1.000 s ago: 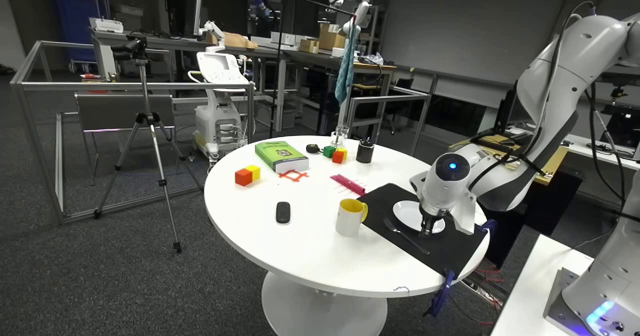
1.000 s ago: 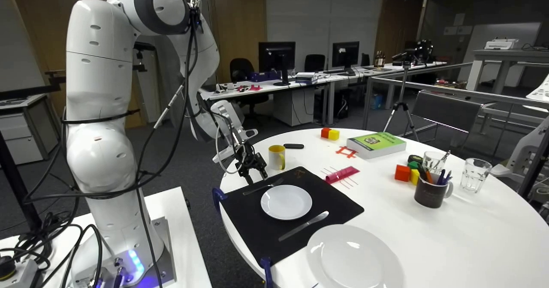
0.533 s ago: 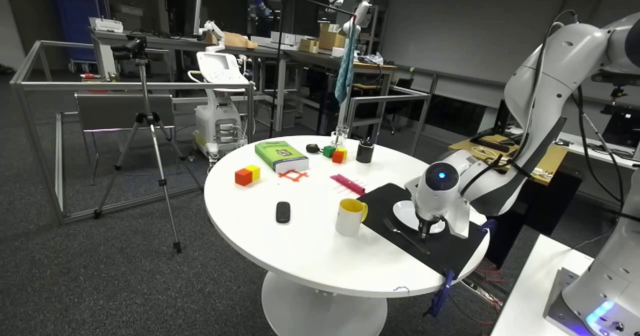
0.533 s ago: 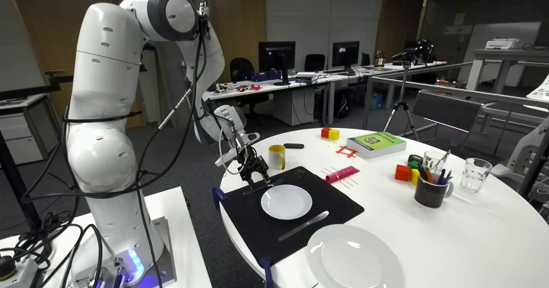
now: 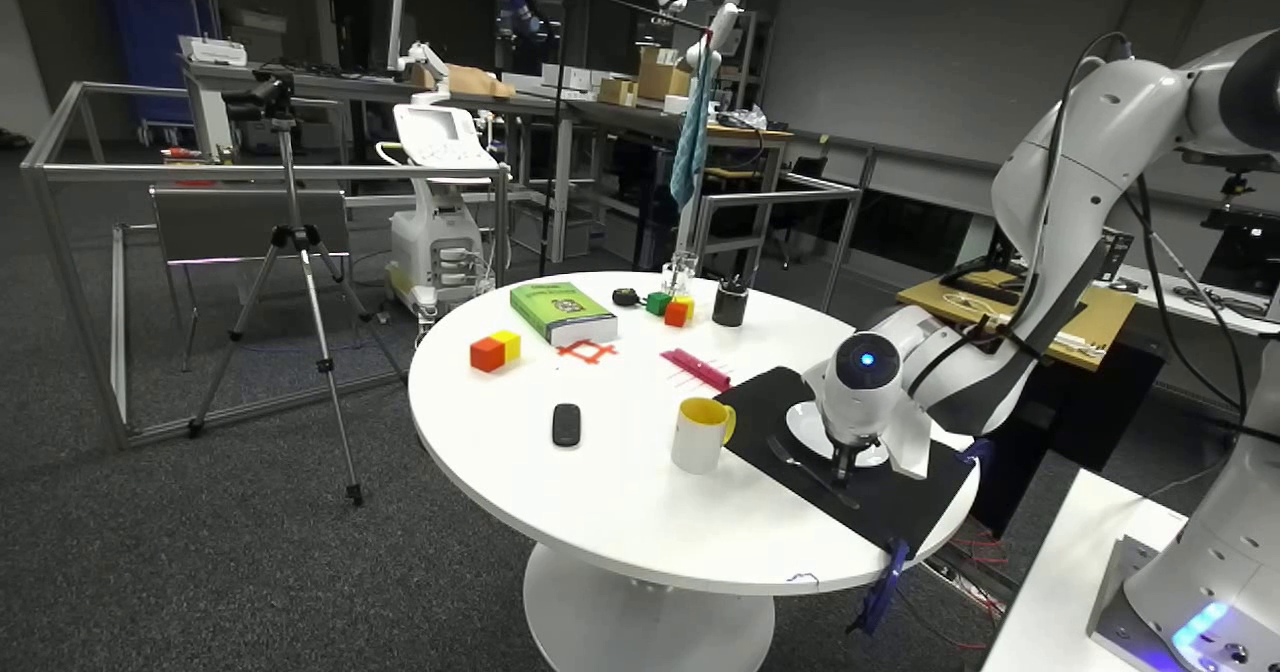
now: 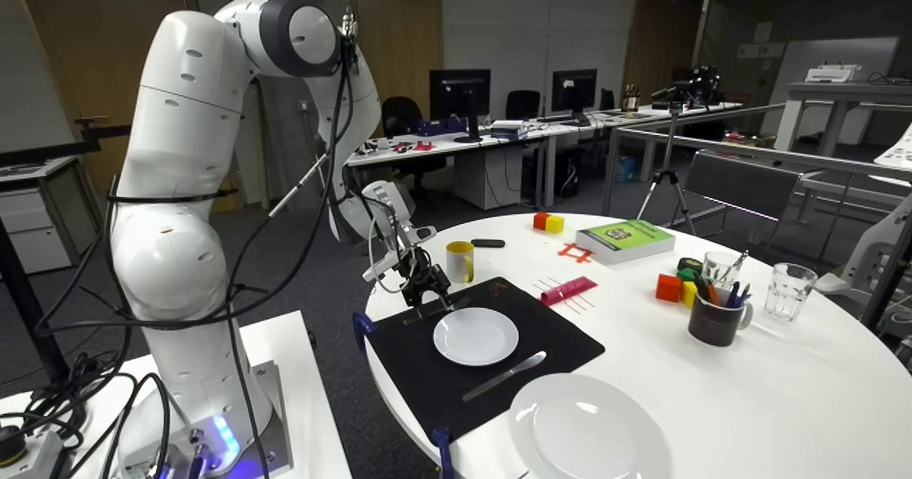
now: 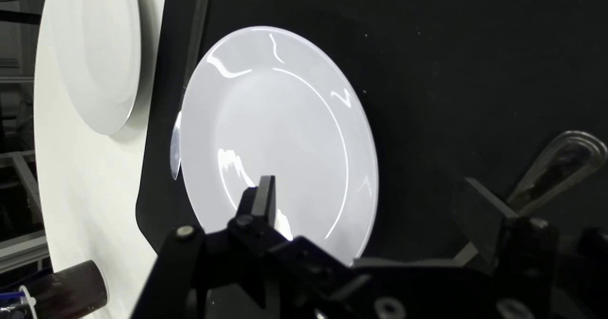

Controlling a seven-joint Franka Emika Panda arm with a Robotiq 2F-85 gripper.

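The gripper (image 7: 375, 195) hangs at a slant low over the mat (image 6: 552, 333), its fingers spread wide with nothing held. In the wrist view one finger shows against the small plate (image 7: 285, 119), the opposite one against the handle of the fork (image 7: 560, 172); contact with either cannot be confirmed. The wide spread appears to leave clearance around the fork.

The fork lies flat on the mat, just beside the small plate; the knife (image 6: 504, 376) lies on the plate's opposite side, consistent with a laid place. Blue clamps (image 6: 443, 447) sit at the mat's corners on the edge of the table (image 5: 600, 492), likely fitted to prevent sliding. The larger plate (image 6: 591, 429) rests just beside the mat. The mug (image 6: 456, 259) stands upright nearby, presumably for stability.
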